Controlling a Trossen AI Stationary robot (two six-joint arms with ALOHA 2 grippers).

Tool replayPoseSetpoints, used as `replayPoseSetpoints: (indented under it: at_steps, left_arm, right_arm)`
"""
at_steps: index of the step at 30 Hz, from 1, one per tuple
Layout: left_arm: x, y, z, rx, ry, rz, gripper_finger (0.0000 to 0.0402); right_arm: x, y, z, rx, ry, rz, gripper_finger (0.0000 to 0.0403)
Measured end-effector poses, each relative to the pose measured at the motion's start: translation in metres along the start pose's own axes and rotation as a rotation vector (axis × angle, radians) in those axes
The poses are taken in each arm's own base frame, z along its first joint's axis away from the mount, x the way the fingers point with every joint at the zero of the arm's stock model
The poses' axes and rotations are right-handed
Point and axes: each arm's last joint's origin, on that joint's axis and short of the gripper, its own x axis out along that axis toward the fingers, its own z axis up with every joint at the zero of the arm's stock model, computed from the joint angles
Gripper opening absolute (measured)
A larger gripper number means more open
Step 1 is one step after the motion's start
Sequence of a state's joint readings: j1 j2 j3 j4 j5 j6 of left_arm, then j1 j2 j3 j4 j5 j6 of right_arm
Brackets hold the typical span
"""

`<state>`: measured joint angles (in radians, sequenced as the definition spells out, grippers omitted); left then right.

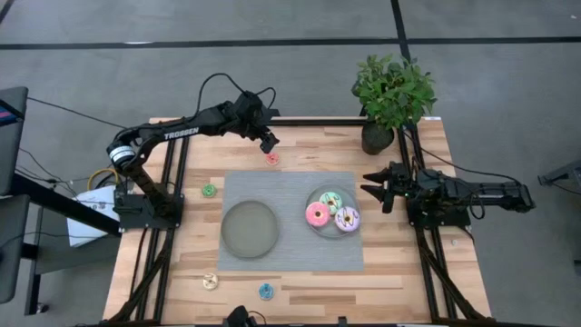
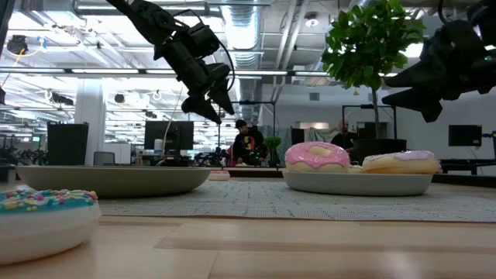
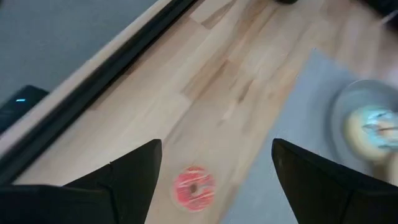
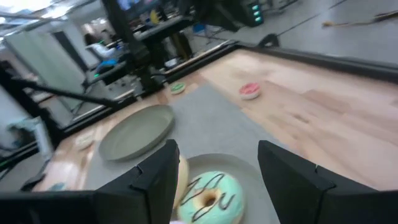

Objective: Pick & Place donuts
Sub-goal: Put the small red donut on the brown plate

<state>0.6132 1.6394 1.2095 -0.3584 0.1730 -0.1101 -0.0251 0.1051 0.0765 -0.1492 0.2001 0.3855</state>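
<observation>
1. Because the three larger donuts already sit together on the right plate point(image 1: 311, 202) while the left plate point(image 1: 251, 229) lies bare, the work now looks to be gathering the tiny donuts scattered over the bare wood of the desk point(image 1: 309, 141).
2. The left hand point(image 1: 267, 143) hangs beyond the far edge of the grey mat point(image 1: 290, 186), its fingers spread and holding nothing, with the tiny red donut point(image 1: 271, 158) just beneath and between them in the left wrist view; that spread likely readies a straddling grip.
3. The right hand point(image 1: 379, 189) waits released just beside the right plate, near the pink donut point(image 1: 318, 214), the green-iced donut point(image 1: 329, 199) and the white-and-purple donut point(image 1: 347, 219), which touch one another.
4. The tiny green donut point(image 1: 209, 191) lies left of the mat; the cream donut point(image 1: 211, 282) and the blue donut point(image 1: 266, 292) lie near the desk's front edge, well apart from both hands.
5. Every donut lies flat, icing up, its hole's axis upright; being round, none has a long axis or a facing, so I judge the hand may close from any side.
6. A potted plant point(image 1: 392, 91) stands at the far right corner, clear of the left arm's reach.
</observation>
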Motion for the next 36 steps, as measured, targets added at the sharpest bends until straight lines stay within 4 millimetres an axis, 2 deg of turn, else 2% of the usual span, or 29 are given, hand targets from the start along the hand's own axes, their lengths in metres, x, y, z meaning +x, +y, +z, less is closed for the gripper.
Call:
replayPoseSetpoints:
  at_steps: [8,13,18,21,29,36]
  left_arm:
    - [0.000,-0.001,0.001,0.173,-0.010,0.026,0.0298]
    - [0.000,-0.001,0.001,0.187,-0.011,0.026,0.0298]
    - [0.004,-0.003,-0.008,0.276,0.026,0.020,0.0298]
    - [0.010,-0.004,-0.007,0.280,0.014,0.037,0.0298]
    - [0.046,0.007,-0.024,0.200,0.128,0.125,0.0298]
    - [0.051,0.009,-0.029,0.123,0.161,0.140,0.0298]
  right_arm:
    - [0.000,-0.003,0.001,0.024,-0.014,-0.034,0.0209]
    - [0.000,-0.003,0.001,0.030,-0.014,-0.034,0.0209]
    - [0.000,-0.003,0.001,0.030,-0.013,-0.034,0.0209]
    - [0.000,-0.003,0.001,0.029,-0.013,-0.034,0.0209]
    - [0.000,-0.003,0.000,0.029,-0.006,-0.034,0.0209]
    - [0.000,-0.003,0.000,0.036,-0.006,-0.034,0.0209]
